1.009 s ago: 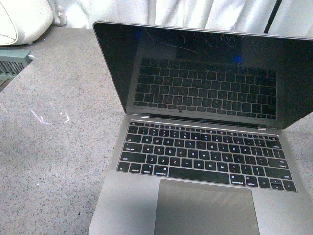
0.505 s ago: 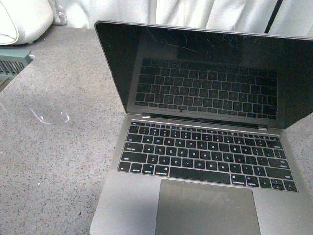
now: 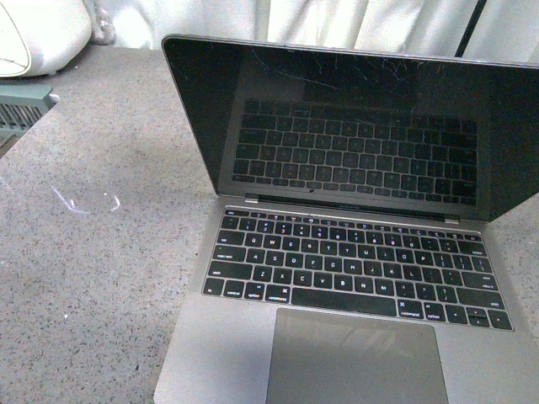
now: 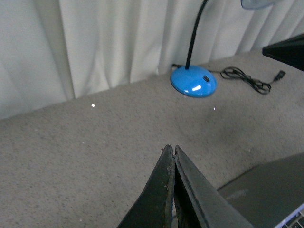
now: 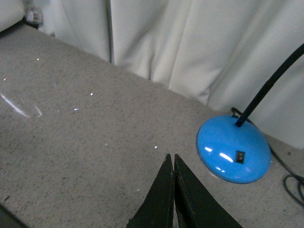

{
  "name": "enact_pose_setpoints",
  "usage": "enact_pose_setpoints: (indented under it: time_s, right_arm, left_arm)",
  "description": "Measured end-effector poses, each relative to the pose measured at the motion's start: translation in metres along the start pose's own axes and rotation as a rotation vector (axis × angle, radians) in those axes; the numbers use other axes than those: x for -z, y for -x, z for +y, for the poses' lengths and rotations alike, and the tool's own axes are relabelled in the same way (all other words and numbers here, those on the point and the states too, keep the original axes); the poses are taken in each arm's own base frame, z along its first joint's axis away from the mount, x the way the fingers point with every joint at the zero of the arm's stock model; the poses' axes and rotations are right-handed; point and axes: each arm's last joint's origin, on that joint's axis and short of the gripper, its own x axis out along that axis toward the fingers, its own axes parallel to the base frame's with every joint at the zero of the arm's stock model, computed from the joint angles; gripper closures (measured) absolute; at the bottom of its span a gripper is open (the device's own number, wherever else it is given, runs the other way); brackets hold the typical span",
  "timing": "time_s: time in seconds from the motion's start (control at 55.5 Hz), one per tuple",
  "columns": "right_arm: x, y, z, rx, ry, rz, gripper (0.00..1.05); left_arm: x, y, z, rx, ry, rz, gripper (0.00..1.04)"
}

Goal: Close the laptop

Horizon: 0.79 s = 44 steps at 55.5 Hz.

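The laptop point(image 3: 354, 278) lies open on the grey speckled table, a space-grey body with black keys and a big trackpad. Its glossy black scratched screen point(image 3: 354, 126) stands upright and mirrors the keyboard. Neither gripper shows in the front view. In the left wrist view my left gripper point(image 4: 171, 150) is shut on nothing, above bare table beside a grey corner of the laptop point(image 4: 270, 190). My right gripper point(image 5: 170, 157) is also shut and empty, over the table near the lamp base; only a dark corner of the laptop is in that view.
A blue desk lamp base point(image 5: 233, 148) with a black gooseneck stands by the white curtain, also seen as the lamp base point(image 4: 194, 81) with a black cable point(image 4: 251, 80) beside it. A white object point(image 3: 38, 34) sits at the table's far left.
The laptop stays open at about the same angle. A small blue reflection on the screen has gone, and the light glints on the table have shifted slightly.
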Motion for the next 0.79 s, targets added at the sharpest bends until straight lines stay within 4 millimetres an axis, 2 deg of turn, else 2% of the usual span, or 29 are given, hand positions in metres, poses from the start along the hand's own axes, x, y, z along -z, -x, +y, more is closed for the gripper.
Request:
enact_pose_setpoints:
  time_s: [0.162,0.306,0.45,0.667,0.793]
  right_arm:
    - [0.018,-0.017,0.006,-0.074,-0.005,0.057,1.04]
    - [0.028,-0.027,0.009,-0.126,-0.021,0.099,1.04]
    - [0.035,-0.037,0.012,-0.188,-0.044,0.146,1.04]
    - [0.046,-0.051,0.032,-0.290,-0.135,0.223,1.04]
    - [0.055,-0.052,0.047,-0.307,-0.215,0.275,1.04]
  left_arm:
    - [0.018,-0.021,-0.011,0.059,-0.038,0.083,1.01]
    - [0.029,-0.029,-0.011,0.073,-0.059,0.122,1.01]
    - [0.031,-0.034,-0.011,0.085,-0.080,0.125,1.01]
    - [0.038,-0.031,-0.012,0.109,-0.097,0.136,1.01]
    - [0.050,-0.020,-0.019,0.145,-0.093,0.165,1.01]
